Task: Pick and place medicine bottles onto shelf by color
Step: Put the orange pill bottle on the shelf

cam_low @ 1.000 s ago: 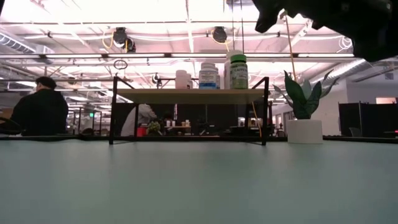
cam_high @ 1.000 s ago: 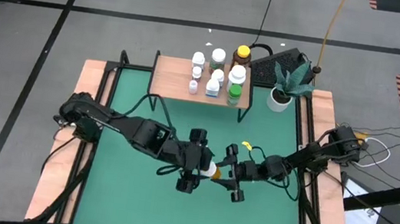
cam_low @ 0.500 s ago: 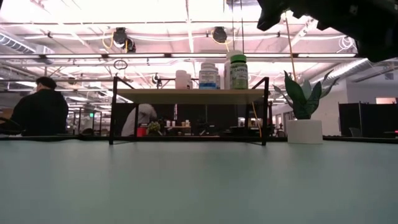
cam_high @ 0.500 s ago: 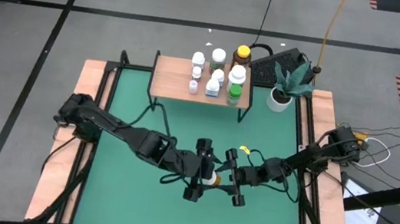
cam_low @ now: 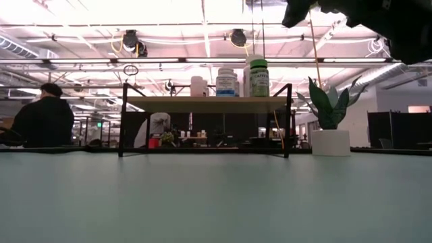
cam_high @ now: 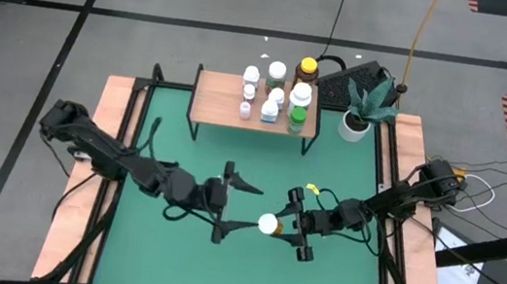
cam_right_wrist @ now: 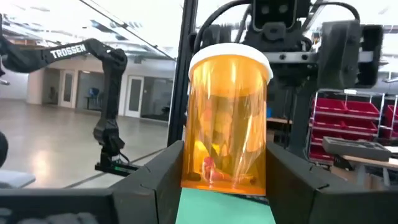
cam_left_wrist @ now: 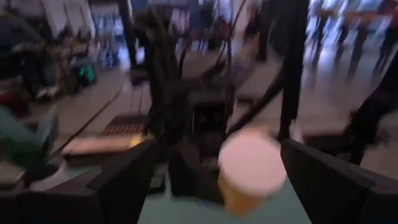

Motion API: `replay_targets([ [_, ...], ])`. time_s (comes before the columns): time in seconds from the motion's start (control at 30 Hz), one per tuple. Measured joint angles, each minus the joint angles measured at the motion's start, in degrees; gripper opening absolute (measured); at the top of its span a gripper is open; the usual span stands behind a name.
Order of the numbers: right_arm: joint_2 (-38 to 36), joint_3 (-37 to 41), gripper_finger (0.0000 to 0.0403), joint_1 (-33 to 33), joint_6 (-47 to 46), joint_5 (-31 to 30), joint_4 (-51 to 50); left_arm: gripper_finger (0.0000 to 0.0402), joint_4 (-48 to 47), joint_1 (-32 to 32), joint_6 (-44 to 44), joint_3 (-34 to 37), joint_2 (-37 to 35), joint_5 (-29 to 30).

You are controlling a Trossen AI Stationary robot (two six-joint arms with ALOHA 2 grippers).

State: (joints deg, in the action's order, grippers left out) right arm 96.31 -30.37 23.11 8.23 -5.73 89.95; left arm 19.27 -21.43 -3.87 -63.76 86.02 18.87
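Note:
An amber bottle with a white cap [cam_high: 269, 225] stands upright in my right gripper [cam_high: 282, 226], over the middle of the green table. It fills the right wrist view [cam_right_wrist: 227, 118] and shows blurred in the left wrist view [cam_left_wrist: 250, 165]. My left gripper [cam_high: 243, 205] is open and empty, just left of the bottle, its fingers pointing at it. The wooden shelf [cam_high: 229, 104] stands at the table's far edge on black legs and carries several bottles [cam_high: 274, 94]. In the low view the shelf [cam_low: 206, 103] shows white bottles [cam_low: 226, 81] and a green one [cam_low: 258, 76]. My right gripper pinches the amber bottle's lower body [cam_right_wrist: 194, 167] between its two fingers [cam_right_wrist: 155, 180], one on each side. The fingers come level from the table's right side, across the bottle. The bottle stands upright, cap up, lifted clear of the table.
A white plant pot [cam_high: 355, 126] stands right of the shelf on the table's far right corner. Wooden rails [cam_high: 111, 143] run along both sides of the green mat. A person [cam_low: 44, 121] sits in the room beyond the table.
My left gripper has drawn back from the amber bottle toward the table's left edge. The bottle stays upright and lifted in my right gripper, which has hardly moved.

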Motion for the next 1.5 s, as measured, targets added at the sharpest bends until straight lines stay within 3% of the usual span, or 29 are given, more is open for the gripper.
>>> replay_targets([
  [0.13, 0.04, -0.39, 0.0179, -0.2, -0.02, -0.19, 0.0, 0.0349, 13.66, 1.78, 1.57, 5.67, 2.33, -3.68],
  [0.27, 0.09, -0.74, 0.018, -0.55, -0.04, -0.18, -0.03, 0.0349, 18.72, 2.63, 2.28, 6.31, 5.33, -5.47],
  [0.7, 0.09, -0.57, 0.018, -0.48, -0.01, -1.11, -0.18, 0.0349, 19.01, 2.87, 1.01, 5.42, 7.23, -10.94],
  [1.0, 0.03, -0.63, 0.018, -0.43, -0.97, -1.84, 0.03, 0.0349, 17.75, 1.41, -7.66, 5.51, 7.51, -14.2],
  [1.5, -0.04, -0.63, 0.018, -0.57, -1.38, -1.95, 0.11, 0.0349, 19.81, 3.02, -6.9, 5.52, 7.23, -13.71],
])
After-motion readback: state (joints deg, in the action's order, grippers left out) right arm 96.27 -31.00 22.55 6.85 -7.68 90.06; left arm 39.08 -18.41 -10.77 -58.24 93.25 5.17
